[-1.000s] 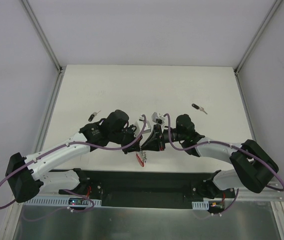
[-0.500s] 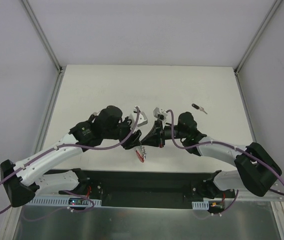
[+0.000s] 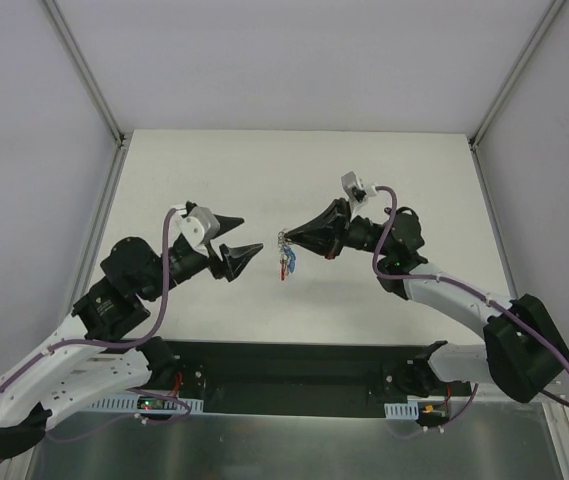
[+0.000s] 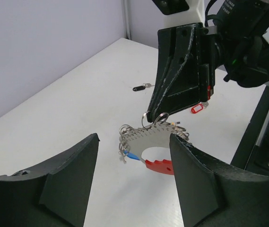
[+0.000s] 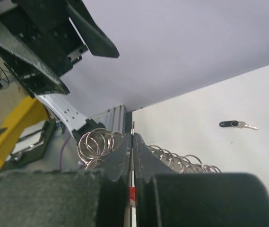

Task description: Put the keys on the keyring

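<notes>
My right gripper [image 3: 286,237] is shut on one small ring of the keyring [image 3: 286,261], which hangs below its tip above the table. In the left wrist view the keyring [image 4: 148,140] is a grey plate edged with wire rings, with a red band [image 4: 160,166] and a blue tag [image 4: 133,156]. My left gripper [image 3: 232,241] stands open to the left of it, apart from it and holding nothing. One black-headed key [image 4: 141,87] lies on the table beyond the right gripper [image 4: 148,116]. Another key [image 5: 237,125] shows in the right wrist view.
A small red oval tag [image 4: 196,109] lies on the white table [image 3: 214,170] behind the right gripper. The black base rail [image 3: 284,365] runs along the near edge. Metal frame posts [image 3: 99,100] rise at the back corners.
The left gripper has opened, let go and drawn back to the left. The right gripper has closed on the keyring and carried it up and toward the back.
</notes>
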Controlling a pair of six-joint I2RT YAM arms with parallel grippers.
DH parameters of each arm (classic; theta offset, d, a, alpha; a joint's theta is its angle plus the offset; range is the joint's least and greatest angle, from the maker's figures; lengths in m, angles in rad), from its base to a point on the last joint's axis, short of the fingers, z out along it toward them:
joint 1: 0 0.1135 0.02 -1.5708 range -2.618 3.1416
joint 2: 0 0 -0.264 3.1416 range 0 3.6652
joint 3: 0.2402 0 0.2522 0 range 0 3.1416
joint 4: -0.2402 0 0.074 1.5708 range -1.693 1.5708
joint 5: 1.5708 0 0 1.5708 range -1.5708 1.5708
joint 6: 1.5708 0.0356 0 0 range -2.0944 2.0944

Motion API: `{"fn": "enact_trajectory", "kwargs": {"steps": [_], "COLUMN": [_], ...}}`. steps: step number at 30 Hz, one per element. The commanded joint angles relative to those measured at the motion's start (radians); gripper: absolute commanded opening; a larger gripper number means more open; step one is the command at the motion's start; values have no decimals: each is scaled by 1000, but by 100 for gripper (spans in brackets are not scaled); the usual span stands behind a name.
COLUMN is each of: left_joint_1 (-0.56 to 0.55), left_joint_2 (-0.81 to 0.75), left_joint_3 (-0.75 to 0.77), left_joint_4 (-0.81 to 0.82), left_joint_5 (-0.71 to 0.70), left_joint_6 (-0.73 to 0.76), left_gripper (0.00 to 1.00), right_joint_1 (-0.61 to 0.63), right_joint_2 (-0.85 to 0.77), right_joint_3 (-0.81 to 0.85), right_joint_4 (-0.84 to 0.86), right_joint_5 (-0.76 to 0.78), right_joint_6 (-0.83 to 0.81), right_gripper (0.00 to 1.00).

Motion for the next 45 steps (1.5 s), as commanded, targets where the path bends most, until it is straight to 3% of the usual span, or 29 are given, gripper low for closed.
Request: {"fn": "enact_trajectory", "kwargs": {"steps": [1, 5, 9, 24, 30, 42, 45], "left_joint_1": [50, 142, 310, 450, 450, 450, 450], "left_joint_2": [56, 87, 102, 245, 271, 291, 291], "left_joint_3": [9, -5, -46, 24, 6, -4, -13], "left_joint_4": [125, 151, 276, 376, 422, 458, 481], "left_joint_5": [89, 212, 383, 882, 941, 916, 901], "left_joint_6": [-38, -129, -263, -400, -443, -440, -447], "left_gripper": [62, 61, 61, 61, 51, 41, 34], "right_joint_1": [-26, -26, -26, -30, -30, -19, -18], "right_joint_2": [89, 120, 123, 154, 165, 186, 186], "right_joint_3": [90, 128, 159, 231, 245, 269, 276], "right_joint_4": [373, 416, 416, 414, 413, 414, 414], "right_joint_5": [-17, -42, -71, -186, -194, -203, -206], "right_joint_6": [241, 279, 293, 327, 330, 344, 347], "right_gripper": [1, 1, 1, 1, 1, 1, 1]}}
